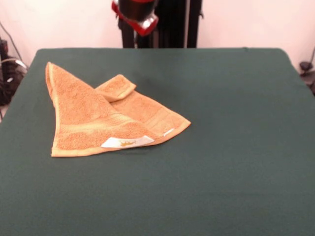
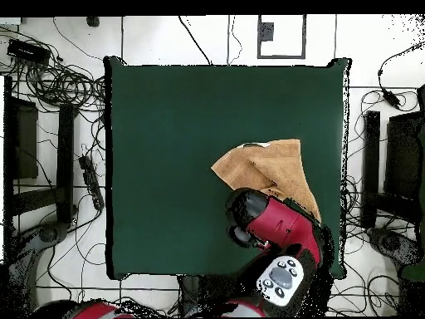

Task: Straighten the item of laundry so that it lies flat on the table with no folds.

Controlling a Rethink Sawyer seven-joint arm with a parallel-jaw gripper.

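Start from the white label (image 1: pixel 127 142), your landmark: it sits on the nearest edge of the towel (image 1: pixel 93 120), with bare green table (image 1: pixel 221 162) in front of it and to the side. The towel lies toward one side of the table, folded over itself into a rough triangle, so the job is not yet done. Just beyond the label a thick flap lies doubled over the lower layer; beside the label a single-layer corner pokes out, and that loose corner looks like your best place to pinch. Farther back from the label a small corner is turned over on itself, and another point reaches toward the far edge. Expect soft, light terry that drapes, bunches and drags on the cloth rather than sliding, so lift before you pull. Farthest from the label, the arm (image 1: pixel 135 14) hangs above the table's rear; you cannot tell whether its gripper is apart or together.
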